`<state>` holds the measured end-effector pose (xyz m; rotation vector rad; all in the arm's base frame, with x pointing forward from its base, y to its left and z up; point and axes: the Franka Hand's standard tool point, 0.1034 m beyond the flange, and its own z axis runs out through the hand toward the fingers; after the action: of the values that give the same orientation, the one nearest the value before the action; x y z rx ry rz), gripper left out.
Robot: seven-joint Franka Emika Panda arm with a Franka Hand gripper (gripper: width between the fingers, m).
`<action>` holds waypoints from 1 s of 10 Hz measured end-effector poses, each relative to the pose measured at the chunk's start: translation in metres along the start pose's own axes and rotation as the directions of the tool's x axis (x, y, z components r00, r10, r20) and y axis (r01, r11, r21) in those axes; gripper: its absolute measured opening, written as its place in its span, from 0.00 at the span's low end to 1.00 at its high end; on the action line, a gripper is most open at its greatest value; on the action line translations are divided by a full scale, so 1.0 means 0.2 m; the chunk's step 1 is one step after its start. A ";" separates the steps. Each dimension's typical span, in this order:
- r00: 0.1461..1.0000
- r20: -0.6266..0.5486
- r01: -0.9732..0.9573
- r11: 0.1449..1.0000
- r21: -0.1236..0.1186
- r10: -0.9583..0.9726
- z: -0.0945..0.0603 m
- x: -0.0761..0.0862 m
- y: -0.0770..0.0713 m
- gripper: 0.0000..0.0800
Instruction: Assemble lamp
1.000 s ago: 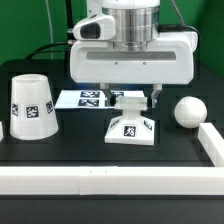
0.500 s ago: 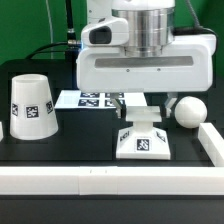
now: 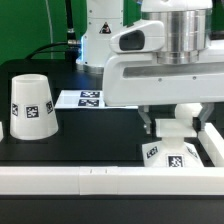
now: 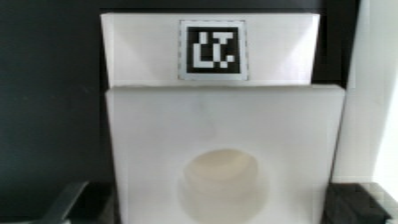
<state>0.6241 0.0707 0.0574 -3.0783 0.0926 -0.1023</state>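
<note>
The white lamp base (image 3: 170, 155) with a tag on its front stands on the black table near the exterior view's right front corner. My gripper (image 3: 175, 128) is over it, with a finger on each side, shut on the base. In the wrist view the base (image 4: 214, 120) fills the picture, with its tag at the far end and its round socket between my fingertips; my gripper (image 4: 214, 212) is closed on its sides. The cone-shaped shade (image 3: 32, 105) stands at the exterior view's left. The ball-shaped bulb is partly hidden behind my gripper.
The marker board (image 3: 85, 98) lies flat at the back. A white wall (image 3: 100, 180) runs along the front edge and another white wall (image 3: 216, 140) along the exterior view's right, close to the base.
My gripper has moved toward the exterior view's right and front, and the lamp base has moved with it from the middle to the right front corner. The bulb is now partly covered by my gripper.
</note>
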 end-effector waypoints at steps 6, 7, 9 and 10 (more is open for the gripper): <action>1.000 -0.014 0.021 1.000 0.002 -0.021 0.01 0.04 -0.09 0.67; 1.000 -0.014 0.021 1.000 0.002 -0.021 0.01 0.04 -0.09 0.67; 1.000 -0.008 0.014 1.000 -0.003 -0.014 -0.01 0.01 -0.05 0.86; 1.000 -0.007 -0.005 1.000 -0.003 0.005 -0.03 -0.01 -0.05 0.86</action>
<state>0.6215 0.0800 0.0644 -3.0812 0.1007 -0.1123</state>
